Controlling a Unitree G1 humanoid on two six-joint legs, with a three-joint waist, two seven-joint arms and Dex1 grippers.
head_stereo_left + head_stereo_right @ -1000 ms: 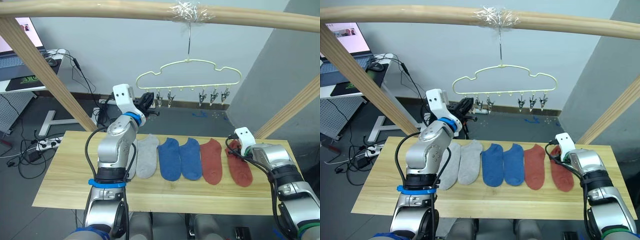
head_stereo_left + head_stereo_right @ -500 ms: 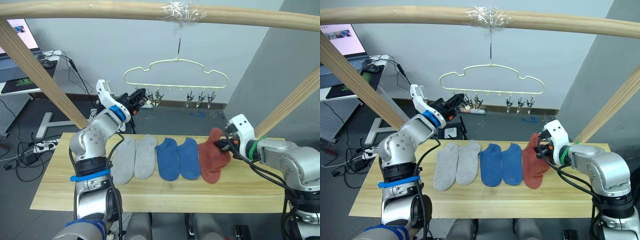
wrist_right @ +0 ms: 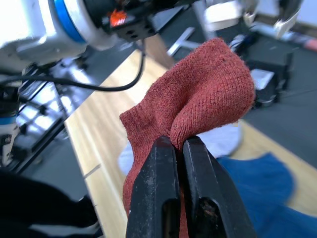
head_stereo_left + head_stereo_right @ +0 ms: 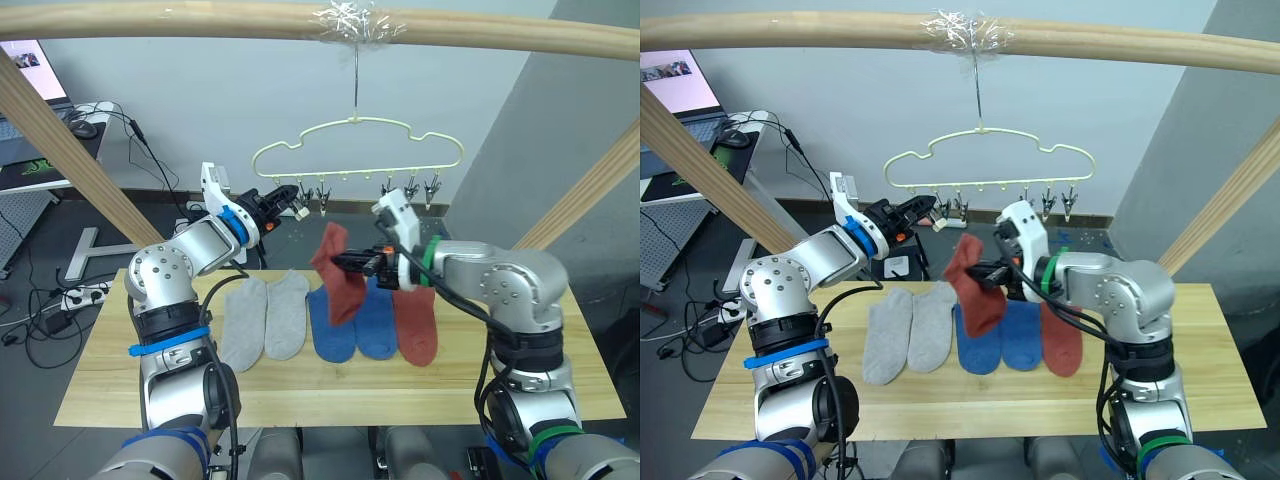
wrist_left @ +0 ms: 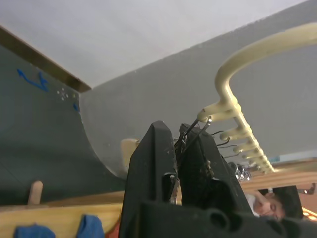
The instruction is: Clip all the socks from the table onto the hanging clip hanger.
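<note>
So within the last second our right gripper [image 4: 352,262] had lifted one rust red sock [image 4: 337,275] off the right end of the row and swung it leftward and up; it now hung above the blue pair, clenched at a fold near its top edge, the rest drooping below. In the right wrist view the two black fingers [image 3: 163,198] were pressed together on the knit, so the hold looked secure.

Our left gripper [image 4: 282,200] had stayed up at the left end of the clip hanger [image 4: 358,145], its fingers closed around the leftmost clip [image 5: 190,134], which we judge was being squeezed to open it, though we could not see whether its mouth was actually parted.

Five socks were left on the table [image 4: 100,385]: two grey socks [image 4: 262,318] at the left, two blue socks [image 4: 350,322] in the middle, and the other red sock [image 4: 415,322] at the right.

That put us at the start: no sock was clipped, and the first was in the air just right of the held clip. Next, the sock's edge needed to be fed between that clip's teeth, and since the hanger swings freely on its hook, a nudge could shift the clip away.
</note>
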